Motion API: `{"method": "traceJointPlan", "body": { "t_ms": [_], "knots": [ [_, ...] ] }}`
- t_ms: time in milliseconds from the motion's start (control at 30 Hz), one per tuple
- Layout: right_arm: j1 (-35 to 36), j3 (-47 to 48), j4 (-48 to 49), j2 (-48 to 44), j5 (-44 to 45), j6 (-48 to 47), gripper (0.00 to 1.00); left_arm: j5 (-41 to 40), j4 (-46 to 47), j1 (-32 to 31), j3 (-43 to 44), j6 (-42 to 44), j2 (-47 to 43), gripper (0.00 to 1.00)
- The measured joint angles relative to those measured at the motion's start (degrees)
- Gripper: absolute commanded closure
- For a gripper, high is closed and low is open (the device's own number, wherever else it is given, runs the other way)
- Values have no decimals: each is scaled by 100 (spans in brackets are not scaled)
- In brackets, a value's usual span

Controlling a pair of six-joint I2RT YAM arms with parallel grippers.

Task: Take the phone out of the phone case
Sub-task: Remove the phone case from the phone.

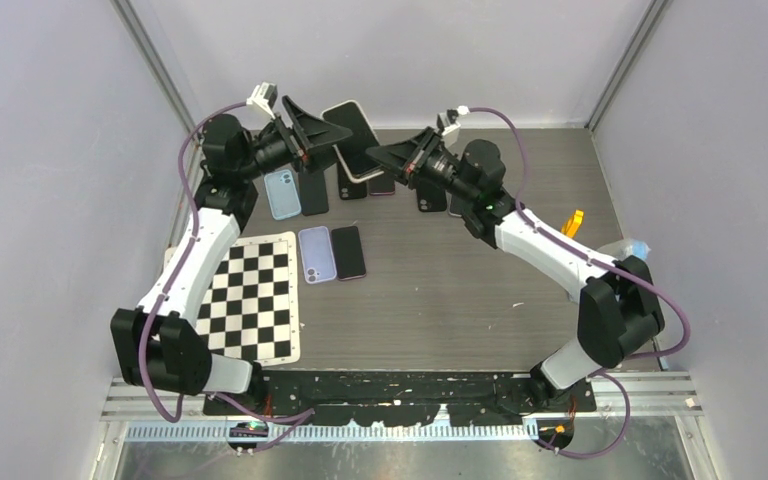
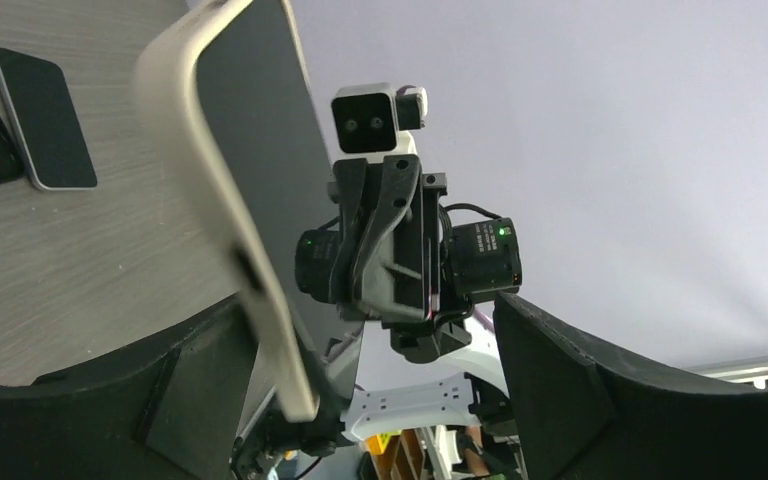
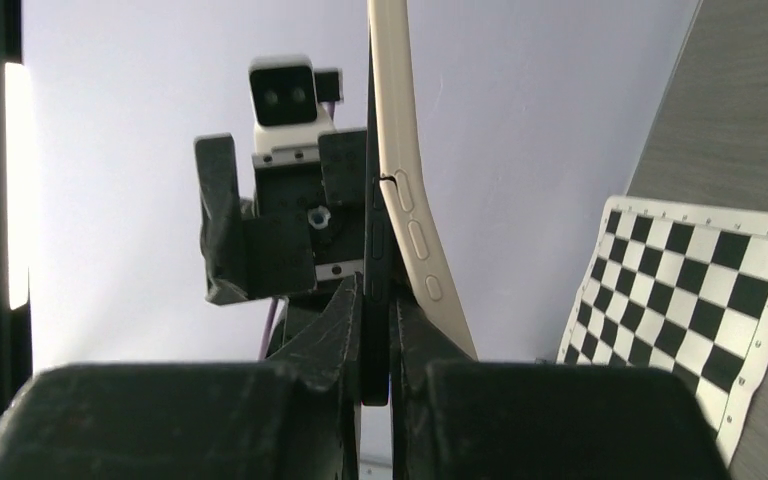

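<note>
Both arms are up at the top centre of the overhead view, sharing the phone above the table. The right gripper is clamped tight on the dark phone's edge. The cream phone case bows away from it, side buttons showing. The left gripper is spread wide, and the case leans by one finger, the other well clear.

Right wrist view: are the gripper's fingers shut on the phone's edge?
Yes, the right gripper pinches the dark phone edge-on, with the cream case bowing away beside it.
</note>
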Motion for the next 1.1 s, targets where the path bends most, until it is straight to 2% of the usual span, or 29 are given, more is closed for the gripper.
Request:
{"method": "traceJointPlan", "body": {
  "t_ms": [133, 333, 667, 867, 1000, 1100],
  "knots": [
    [-234, -229, 50, -256, 341, 142, 99, -11, 28, 50, -118, 48, -101, 16],
    [-398, -356, 136, -372, 839, 433, 99, -201, 142, -111, -468, -2, -142, 30],
    [-385, -391, 256, -372, 894, 992, 99, -256, 315, -492, -474, 138, 81, 53],
    [-380, -409, 352, -372, 890, 1180, 99, -262, 321, -492, -474, 210, 133, 54],
    [-380, -426, 415, -372, 883, 1246, 99, -267, 330, -492, -474, 201, 136, 44],
    [-380, -463, 466, -372, 876, 1276, 99, -262, 345, -492, -474, 175, 140, 42]
  ]
}}
